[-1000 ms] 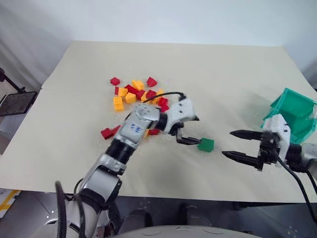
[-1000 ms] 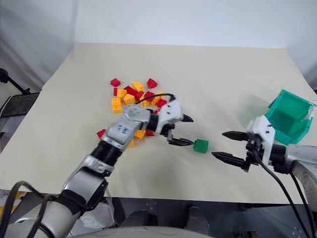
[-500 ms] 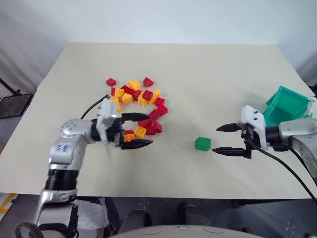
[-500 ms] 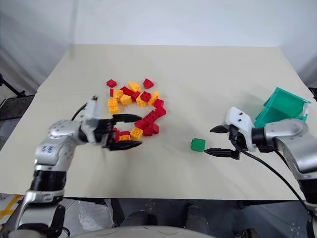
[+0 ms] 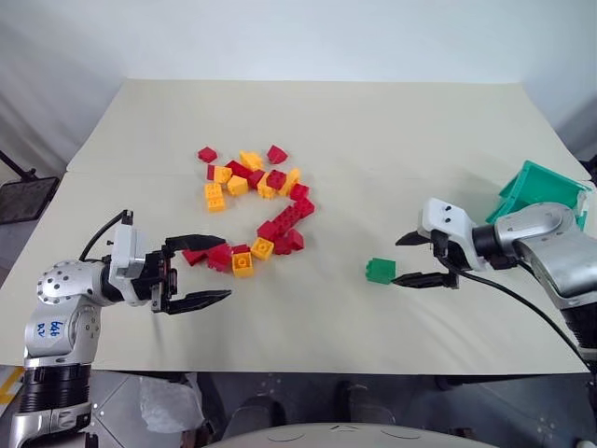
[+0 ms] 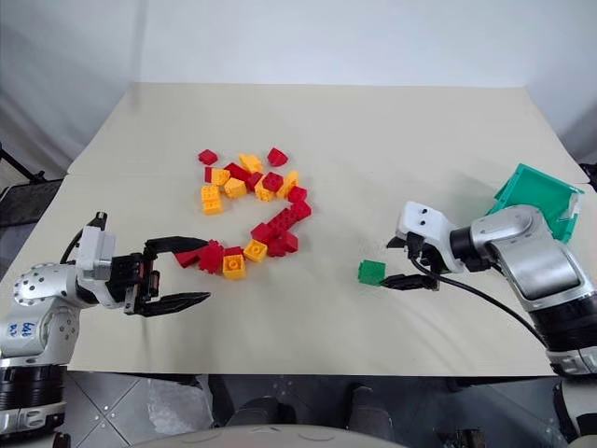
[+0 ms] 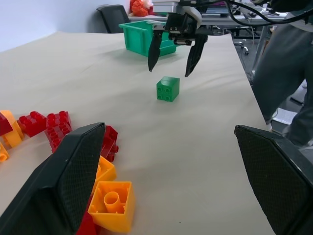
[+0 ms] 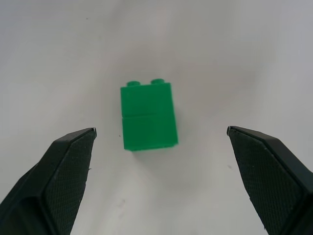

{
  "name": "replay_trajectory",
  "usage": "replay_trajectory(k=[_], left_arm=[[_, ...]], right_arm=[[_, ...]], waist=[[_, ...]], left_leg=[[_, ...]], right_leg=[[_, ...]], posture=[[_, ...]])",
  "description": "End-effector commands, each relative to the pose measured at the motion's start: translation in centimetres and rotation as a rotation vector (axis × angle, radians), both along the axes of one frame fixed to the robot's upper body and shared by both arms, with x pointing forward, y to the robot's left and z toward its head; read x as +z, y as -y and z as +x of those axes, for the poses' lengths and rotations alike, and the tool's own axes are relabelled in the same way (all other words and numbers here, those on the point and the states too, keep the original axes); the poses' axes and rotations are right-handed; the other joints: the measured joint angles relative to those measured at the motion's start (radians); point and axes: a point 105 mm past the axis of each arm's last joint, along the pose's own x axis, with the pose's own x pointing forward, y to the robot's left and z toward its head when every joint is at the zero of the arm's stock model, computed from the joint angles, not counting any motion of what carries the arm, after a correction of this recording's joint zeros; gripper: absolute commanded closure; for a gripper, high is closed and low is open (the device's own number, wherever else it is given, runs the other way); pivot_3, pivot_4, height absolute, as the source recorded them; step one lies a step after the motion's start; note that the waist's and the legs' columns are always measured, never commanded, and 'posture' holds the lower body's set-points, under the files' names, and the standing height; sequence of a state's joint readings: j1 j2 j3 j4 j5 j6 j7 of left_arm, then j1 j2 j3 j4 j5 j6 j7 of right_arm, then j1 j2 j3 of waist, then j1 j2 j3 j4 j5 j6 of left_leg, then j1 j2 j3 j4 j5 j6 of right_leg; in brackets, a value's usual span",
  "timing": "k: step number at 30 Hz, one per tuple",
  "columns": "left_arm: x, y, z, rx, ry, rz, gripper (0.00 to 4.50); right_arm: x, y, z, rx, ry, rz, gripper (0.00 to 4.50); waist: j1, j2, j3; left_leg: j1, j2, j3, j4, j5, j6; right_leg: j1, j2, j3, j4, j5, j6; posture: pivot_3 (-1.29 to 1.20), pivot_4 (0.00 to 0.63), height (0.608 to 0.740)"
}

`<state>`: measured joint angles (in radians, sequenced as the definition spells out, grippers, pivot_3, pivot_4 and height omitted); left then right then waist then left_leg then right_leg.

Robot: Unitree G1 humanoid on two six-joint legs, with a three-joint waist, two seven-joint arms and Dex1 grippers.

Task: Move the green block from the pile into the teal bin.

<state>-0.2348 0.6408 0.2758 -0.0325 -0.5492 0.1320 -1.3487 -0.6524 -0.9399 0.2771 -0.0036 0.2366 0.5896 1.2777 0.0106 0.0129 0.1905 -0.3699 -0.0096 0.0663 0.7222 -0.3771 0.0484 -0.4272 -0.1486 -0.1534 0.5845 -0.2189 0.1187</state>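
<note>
With the right gripper [image 5: 417, 259] spread wide just right of the green block [image 5: 380, 271], the block should be centred between the fingers before closing.

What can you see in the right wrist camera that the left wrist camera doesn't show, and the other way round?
The right wrist view alone shows the green block close up, lying on its side between the open right gripper's fingers. The left wrist view alone shows the pile of red and yellow bricks, the teal bin and the open left gripper. Both show the green block alone on the table.
</note>
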Motion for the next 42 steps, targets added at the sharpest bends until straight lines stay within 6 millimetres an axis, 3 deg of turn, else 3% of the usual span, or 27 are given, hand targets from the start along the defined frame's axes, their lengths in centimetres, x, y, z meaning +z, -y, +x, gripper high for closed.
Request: replay_trajectory(k=[1, 7, 10, 17, 21, 27, 29, 34, 37, 40, 42], left_arm=[[1.1, 0.8, -0.4, -0.018, 0.072, -0.023, 0.02], [1.2, 1.6, -0.5, -0.037, 0.068, -0.034, 0.02], [1.2, 2.0, -0.5, -0.048, 0.067, -0.038, 0.0], [1.1, 3.2, -0.3, -0.09, 0.058, -0.051, 0.0], [1.2, 3.8, 0.0, -0.116, 0.057, -0.061, 0.0], [1.8, 5.3, 1.5, -0.141, 0.068, -0.099, 0.0], [1.8, 5.5, 2.0, -0.144, 0.071, -0.103, 0.0], [1.9, 6.4, 3.0, -0.144, 0.065, -0.107, 0.0], [2.1, 6.9, 3.3, -0.153, 0.067, -0.108, 0.0], [2.5, 8.1, 3.7, -0.186, 0.105, -0.078, 0.0], [2.8, 8.7, 4.0, -0.203, 0.119, -0.066, 0.0]], right_arm=[[-0.5, -0.9, 0.0, 0.053, -0.003, -0.024, 0.0], [-1.3, -2.3, 1.4, 0.056, 0.036, -0.053, 0.0], [-1.4, -2.1, 1.4, 0.056, 0.034, -0.082, 0.57], [-0.3, -1.4, 0.9, 0.02, 0.074, -0.067, 2.97], [1.2, -1.0, 0.8, -0.047, 0.111, -0.001, 2.99], [5.0, 4.8, 1.4, -0.385, 0.269, 0.108, 2.99], [7.2, 7.3, 2.0, -0.535, 0.345, 0.189, 2.99], [10.5, 13.4, 2.1, -0.828, 0.53, 0.238, 2.99], [11.3, 16.0, 2.4, -0.959, 0.595, 0.235, 2.99], [10.1, 19.9, 3.5, -1.124, 0.631, 0.138, 2.99], [9.3, 20.9, 4.2, -1.16, 0.624, 0.122, 2.99]], waist=[[0.001, 0.0, 0.0], [-0.007, 0.0, 0.0], [-0.009, 0.0, 0.0], [-0.01, 0.0, 0.0], [-0.011, 0.0, 0.0], [0.012, 0.0, 0.0], [0.012, 0.0, 0.0], [0.012, 0.0, 0.0], [0.011, 0.0, 0.0], [0.01, 0.0, 0.0], [0.009, 0.0, 0.0]], left_leg=[[0.0, 0.0, 0.0, 0.0, 0.0, 0.0], [0.0, 0.0, 0.0, 0.0, 0.0, 0.0], [0.0, 0.0, 0.0, -0.001, 0.0, 0.0], [0.0, 0.0, 0.0, -0.001, 0.0, 0.0], [0.0, 0.0, 0.0, -0.001, 0.0, 0.0], [-0.001, -0.001, 0.0, -0.001, 0.0, 0.0], [-0.001, -0.001, 0.001, -0.001, 0.0, 0.0], [0.0, 0.0, 0.002, -0.001, 0.0, 0.0], [0.0, -0.001, 0.003, -0.002, 0.0, 0.0], [0.0, -0.001, 0.003, -0.002, 0.0, 0.0], [0.0, -0.001, 0.004, -0.002, 0.001, 0.001]], right_leg=[[0.0, 0.0, 0.0, 0.0, 0.0, 0.0], [0.0, 0.0, 0.0, 0.0, 0.0, 0.0], [0.0, 0.0, 0.0, 0.0, 0.0, 0.0], [0.0, 0.0, 0.0, 0.0, 0.0, 0.0], [0.0, 0.0, 0.0, 0.0, 0.0, 0.0], [0.0, 0.0, 0.0, -0.001, 0.0, 0.0], [0.0, 0.0, 0.0, -0.001, 0.0, 0.001], [0.0, 0.0, 0.0, 0.0, 0.0, 0.0], [0.0, 0.0, 0.001, -0.001, 0.0, 0.0], [0.0, 0.001, 0.001, -0.001, 0.0, 0.0], [0.0, 0.0, 0.002, -0.001, 0.0, 0.001]], posture=[[0.0, 0.15, 0.74], [0.0, 0.15, 0.74], [0.0, 0.15, 0.74], [0.0, 0.15, 0.74], [0.0, 0.15, 0.74], [0.0, 0.15, 0.74], [0.0, 0.15, 0.74], [0.0, 0.15, 0.74], [0.0, 0.15, 0.74], [0.0, 0.15, 0.74], [0.0, 0.15, 0.74]])
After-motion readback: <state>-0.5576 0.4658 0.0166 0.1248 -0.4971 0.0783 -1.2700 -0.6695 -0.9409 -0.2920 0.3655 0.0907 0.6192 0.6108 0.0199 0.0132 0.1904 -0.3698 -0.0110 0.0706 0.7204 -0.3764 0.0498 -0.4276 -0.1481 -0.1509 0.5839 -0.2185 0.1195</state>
